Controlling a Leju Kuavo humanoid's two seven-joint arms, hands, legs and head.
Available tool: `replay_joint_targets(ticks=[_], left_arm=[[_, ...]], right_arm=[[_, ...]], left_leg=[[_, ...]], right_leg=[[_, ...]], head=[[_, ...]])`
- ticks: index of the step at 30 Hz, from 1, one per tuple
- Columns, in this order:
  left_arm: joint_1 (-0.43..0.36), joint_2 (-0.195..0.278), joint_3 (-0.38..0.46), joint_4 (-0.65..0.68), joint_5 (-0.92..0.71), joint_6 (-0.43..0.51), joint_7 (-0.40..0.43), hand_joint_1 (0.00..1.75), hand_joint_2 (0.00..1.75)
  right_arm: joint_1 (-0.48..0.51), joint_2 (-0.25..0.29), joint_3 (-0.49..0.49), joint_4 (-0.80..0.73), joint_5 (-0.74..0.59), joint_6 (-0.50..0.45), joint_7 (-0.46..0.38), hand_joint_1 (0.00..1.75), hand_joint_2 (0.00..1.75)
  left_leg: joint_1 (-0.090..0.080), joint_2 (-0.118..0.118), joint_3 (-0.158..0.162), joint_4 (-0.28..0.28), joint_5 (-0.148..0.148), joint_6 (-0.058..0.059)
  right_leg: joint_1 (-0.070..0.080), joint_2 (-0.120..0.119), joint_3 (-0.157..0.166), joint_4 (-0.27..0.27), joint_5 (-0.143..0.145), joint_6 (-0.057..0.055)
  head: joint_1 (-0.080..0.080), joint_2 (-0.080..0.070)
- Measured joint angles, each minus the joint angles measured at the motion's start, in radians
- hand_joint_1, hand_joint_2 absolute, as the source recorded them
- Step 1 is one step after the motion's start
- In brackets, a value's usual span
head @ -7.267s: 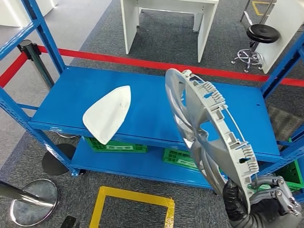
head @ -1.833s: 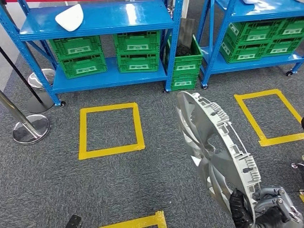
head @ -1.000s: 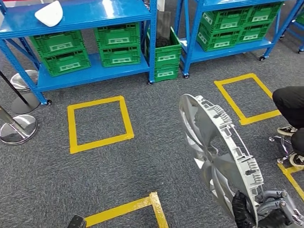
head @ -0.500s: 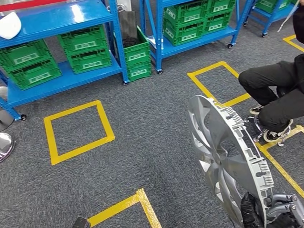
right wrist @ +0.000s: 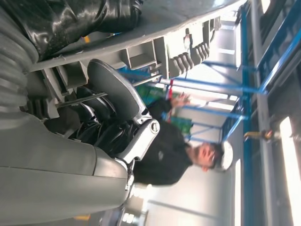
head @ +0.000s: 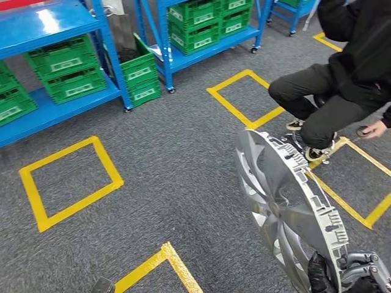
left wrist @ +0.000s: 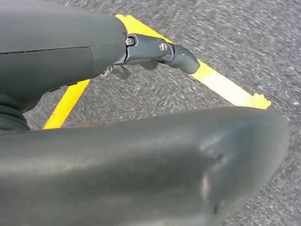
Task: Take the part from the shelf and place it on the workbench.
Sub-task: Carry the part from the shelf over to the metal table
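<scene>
The right hand (head: 352,278) gripped the part (head: 286,201), a silver wheel cover, by its lower rim, fingers closed on it, holding it on edge at 5 o'clock in the head view. The left hand (left wrist: 160,49) hung over the carpet, holding nothing, its fingers apparently extended. A seated person (head: 346,79) was at 2 o'clock, shelves (head: 55,24) at 11. The carry step looked underway; next, the robot would need to find the table and lower the part flat.

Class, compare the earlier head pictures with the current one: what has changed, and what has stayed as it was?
The camera has turned away from the blue shelves, which slid left across the picture, and a seated person has come into view. The right hand still holds the silver wheel cover upright by its rim, as before.
</scene>
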Motion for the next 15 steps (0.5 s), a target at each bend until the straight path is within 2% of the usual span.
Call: replay_joint_targets(ticks=[1, 2, 3, 4, 5, 7, 8, 9, 11, 12, 13, 14, 15], left_arm=[[-0.001, 0.001, 0.0, 0.0, 0.0, 0.0, -0.001, 0.0, 0.0], [-0.002, 0.002, 0.0, 0.0, 0.0, 0.0, -0.002, 0.0, 0.0], [-0.002, 0.004, 0.0, 0.0, 0.0, 0.0, -0.003, 0.0, 0.0], [-0.002, 0.006, 0.0, 0.0, 0.0, 0.0, -0.005, 0.0, 0.0], [-0.003, 0.007, 0.0, 0.0, 0.0, 0.0, -0.005, 0.0, 0.0], [-0.007, 0.008, 0.0, 0.0, 0.0, 0.0, -0.007, 0.0, 0.0], [-0.008, 0.008, 0.0, 0.0, -0.001, 0.0, -0.007, 0.0, 0.0], [-0.01, 0.008, 0.0, 0.0, -0.003, 0.0, -0.007, 0.0, 0.0], [-0.008, 0.01, 0.0, 0.0, -0.007, -0.001, -0.008, 0.0, 0.0], [-0.006, 0.01, 0.0, 0.0, -0.009, -0.001, -0.008, 0.0, 0.0], [-0.004, 0.01, 0.0, 0.0, -0.011, -0.002, -0.008, 0.0, 0.0], [-0.002, 0.011, 0.0, 0.0, -0.013, -0.002, -0.008, 0.0, 0.0], [-0.001, 0.013, 0.001, 0.0, -0.015, -0.002, -0.008, 0.0, 0.0]], right_arm=[[-0.001, 0.0, -0.001, 0.003, -0.003, 0.0, 0.0, 1.75, 1.75], [-0.003, 0.0, -0.002, 0.007, -0.006, 0.0, 0.0, 1.75, 1.75], [-0.008, 0.0, -0.002, 0.011, -0.008, 0.0, 0.0, 1.75, 1.75], [-0.012, 0.0, -0.003, 0.014, -0.01, 0.0, 0.0, 1.75, 1.75], [-0.016, 0.0, -0.003, 0.017, -0.013, 0.0, 0.0, 1.75, 1.75], [-0.02, 0.0, -0.005, 0.022, -0.02, 0.0, 0.0, 1.75, 1.75], [-0.021, -0.001, -0.006, 0.024, -0.022, 0.0, 0.0, 1.75, 1.75], [-0.024, -0.002, -0.008, 0.025, -0.024, 0.0, 0.0, 1.75, 1.75], [-0.037, -0.005, -0.012, 0.027, -0.025, 0.0, 0.0, 1.75, 1.75], [-0.044, -0.008, -0.015, 0.028, -0.024, 0.0, 0.0, 1.75, 1.75], [-0.049, -0.012, -0.018, 0.029, -0.023, 0.0, 0.0, 1.75, 1.75], [-0.052, -0.016, -0.022, 0.029, -0.021, 0.0, 0.0, 1.75, 1.75], [-0.055, -0.022, -0.025, 0.029, -0.019, 0.0, 0.0, 1.75, 1.75]], left_leg=[[0.002, 0.011, 0.004, 0.0, -0.003, -0.005], [0.003, 0.02, 0.008, 0.001, -0.006, -0.011], [0.002, 0.028, 0.012, 0.002, -0.009, -0.019], [0.001, 0.036, 0.015, 0.003, -0.012, -0.027], [0.001, 0.044, 0.018, 0.003, -0.013, -0.034], [0.007, 0.057, 0.025, 0.005, -0.018, -0.05], [0.011, 0.044, 0.025, 0.014, -0.028, -0.054], [0.013, 0.023, 0.014, 0.044, -0.051, -0.057], [0.012, -0.028, -0.04, 0.168, -0.117, -0.052], [0.01, -0.04, -0.077, 0.243, -0.147, -0.049], [0.008, -0.044, -0.105, 0.297, -0.159, -0.046], [0.006, -0.046, -0.119, 0.315, -0.15, -0.043], [0.004, -0.05, -0.116, 0.294, -0.122, -0.038]], right_leg=[[-0.006, -0.014, 0.037, -0.07, 0.038, 0.006], [-0.008, -0.04, 0.077, -0.145, 0.066, 0.011], [-0.008, -0.06, 0.11, -0.204, 0.085, 0.009], [-0.005, -0.074, 0.128, -0.236, 0.091, 0.004], [0.0, -0.077, 0.133, -0.245, 0.088, -0.004], [0.004, -0.053, 0.129, -0.245, 0.091, -0.024], [0.005, -0.043, 0.131, -0.248, 0.092, -0.034], [0.005, -0.033, 0.133, -0.251, 0.095, -0.043], [0.009, -0.011, 0.137, -0.253, 0.099, -0.057], [0.012, 0.002, 0.136, -0.253, 0.1, -0.062], [0.015, 0.017, 0.137, -0.252, 0.1, -0.064], [0.018, 0.032, 0.138, -0.252, 0.1, -0.065], [0.02, 0.048, 0.139, -0.25, 0.1, -0.065]], head=[[0.0, 0.0], [0.001, 0.0], [0.002, 0.0], [0.001, 0.0], [0.0, 0.0], [-0.003, 0.0], [-0.004, 0.0], [-0.007, 0.0], [-0.013, 0.0], [-0.014, 0.0], [-0.015, 0.0], [-0.015, 0.0], [-0.015, 0.0]])
